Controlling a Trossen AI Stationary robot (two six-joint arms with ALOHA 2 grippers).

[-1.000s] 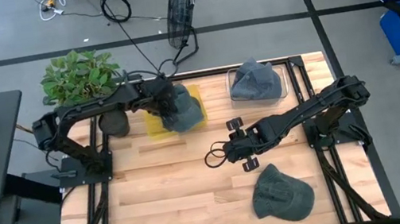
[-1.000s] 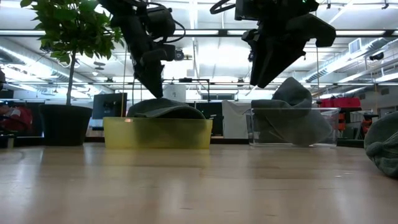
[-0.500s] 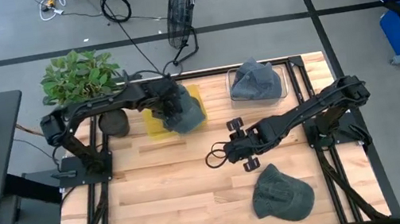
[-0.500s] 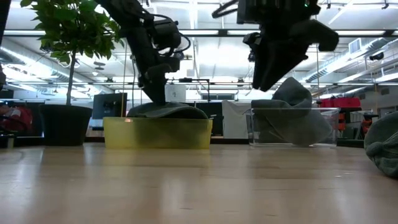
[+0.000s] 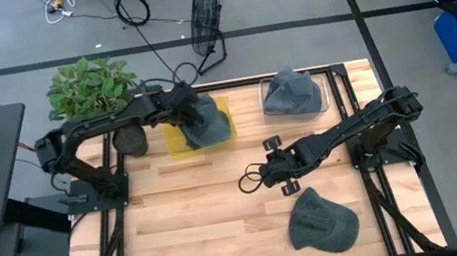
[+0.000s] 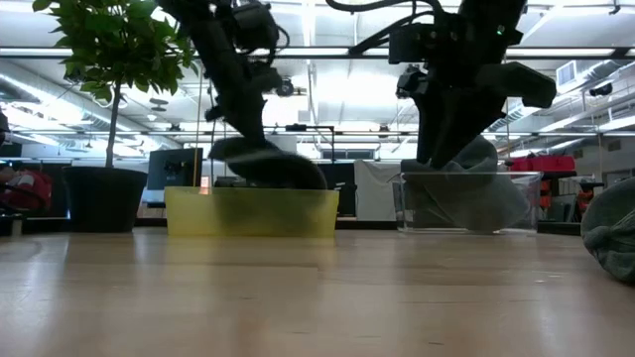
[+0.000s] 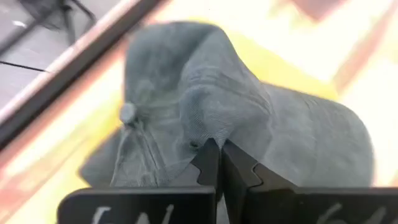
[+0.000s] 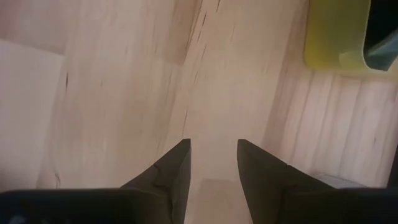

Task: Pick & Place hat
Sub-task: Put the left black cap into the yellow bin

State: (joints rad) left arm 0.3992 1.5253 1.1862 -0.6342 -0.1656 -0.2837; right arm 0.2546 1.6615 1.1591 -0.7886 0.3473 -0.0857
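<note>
Hat (image 7: 211, 118) — pinched between left fingers (image 7: 208, 162) — over yellow bin (image 5: 177, 141).

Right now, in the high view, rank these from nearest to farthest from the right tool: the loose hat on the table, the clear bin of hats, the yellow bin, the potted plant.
Measured from the right tool, mid-table:
1. Loose hat, on the near table edge beside it.
2. Clear bin, at the far edge.
3. Yellow bin, far left, where the left tool grips a hat.
4. Potted plant, far-left corner.

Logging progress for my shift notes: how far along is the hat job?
Nothing looks finished. In hand: the left end effector is shut on a grey hat at the yellow bin. Left: another hat lies on the table near the open right end effector; a third sits in the clear bin.
</note>
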